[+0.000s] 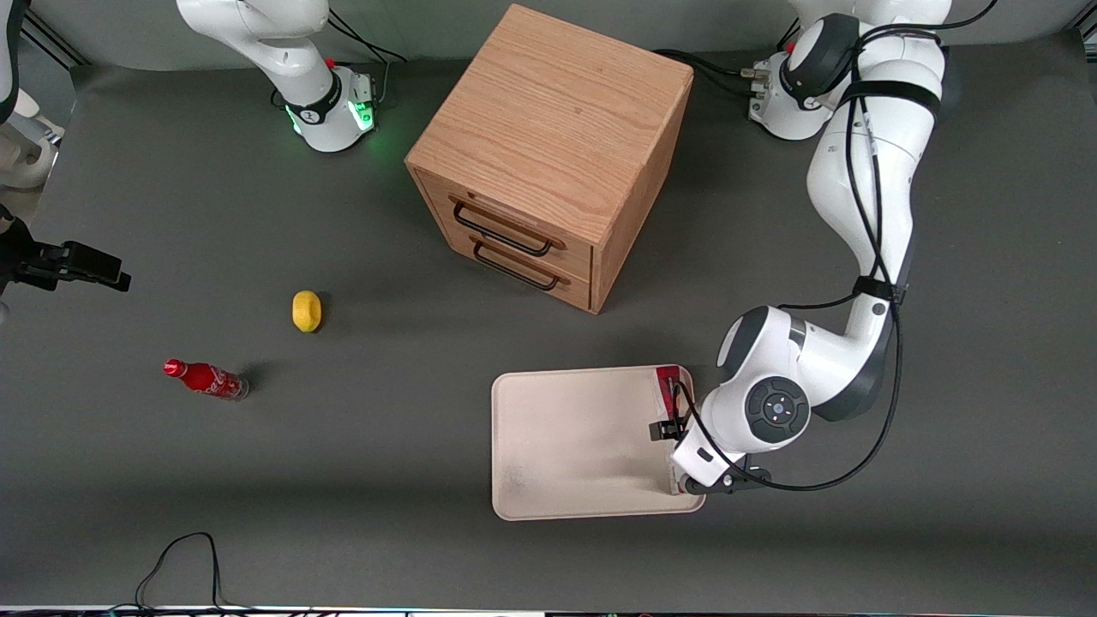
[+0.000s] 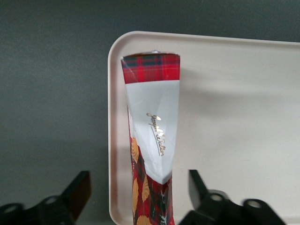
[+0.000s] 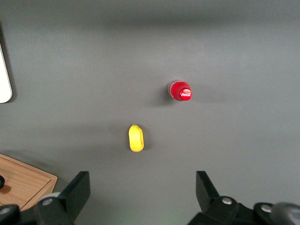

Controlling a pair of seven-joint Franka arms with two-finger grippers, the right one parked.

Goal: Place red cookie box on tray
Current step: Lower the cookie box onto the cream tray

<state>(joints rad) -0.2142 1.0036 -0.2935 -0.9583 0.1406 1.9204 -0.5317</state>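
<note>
Gripper [image 2: 139, 197] fingers [image 2: 77, 192] spread astride red cookie box [image 2: 152, 136] on tray [image 2: 234, 117], cabinet [image 1: 548, 154] near.

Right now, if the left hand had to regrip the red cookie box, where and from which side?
Come from above and pinch its two broad faces. The red cookie box stands on its narrow edge along the tray rim, and the open hand already straddles it.

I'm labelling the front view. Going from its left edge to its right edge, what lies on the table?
Cola bottle → lemon → cabinet → tray → cookie box at the tray's edge, with the open claw over it.
</note>
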